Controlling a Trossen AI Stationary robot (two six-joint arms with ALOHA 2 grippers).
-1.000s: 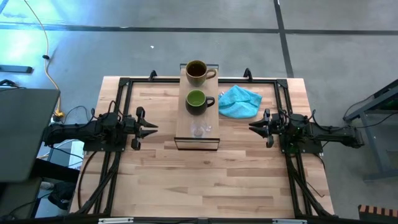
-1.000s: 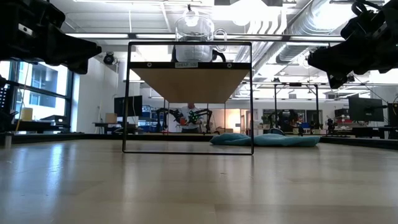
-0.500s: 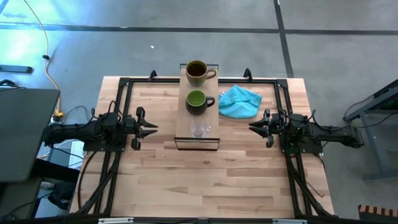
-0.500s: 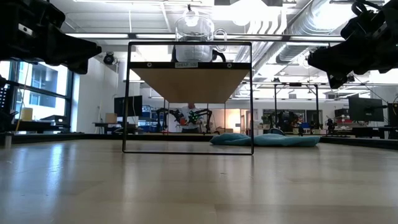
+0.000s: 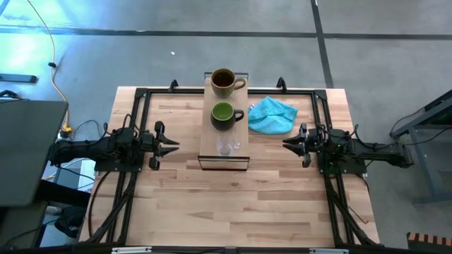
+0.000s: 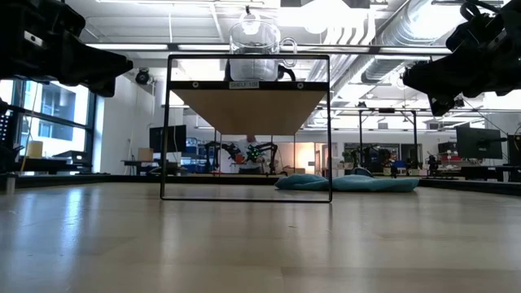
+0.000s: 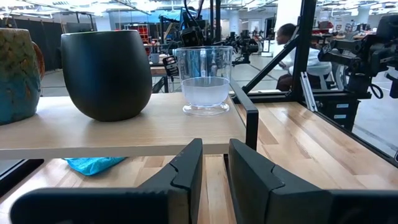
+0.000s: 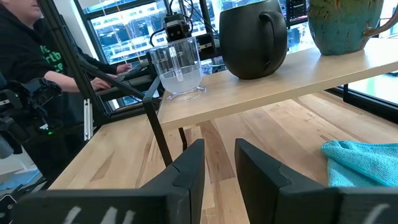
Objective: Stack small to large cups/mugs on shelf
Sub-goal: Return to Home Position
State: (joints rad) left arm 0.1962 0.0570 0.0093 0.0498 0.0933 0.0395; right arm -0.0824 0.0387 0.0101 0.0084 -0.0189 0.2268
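Observation:
The shelf (image 5: pixel 208 141) stands at the table's far middle. On it, in a row from far to near, stand the brown-tan mug (image 5: pixel 223 81), the dark green mug (image 5: pixel 223 114) and the tiny clear glass cup (image 5: pixel 226 146), each on its base. The left wrist view shows the glass cup (image 7: pixel 205 81) and green mug (image 7: pixel 106 74); the right wrist view shows them too (image 8: pixel 177 65), (image 8: pixel 252 40). My left gripper (image 5: pixel 175 145) is part open and empty, left of the shelf. My right gripper (image 5: pixel 286 144) is open and empty, right of it.
A turquoise cloth (image 5: pixel 272 115) lies on the table right of the shelf, far of my right gripper. The shelf's dark frame legs (image 6: pixel 168 130) stand on the tabletop. A person (image 8: pixel 25 37) sits beyond the table's left side.

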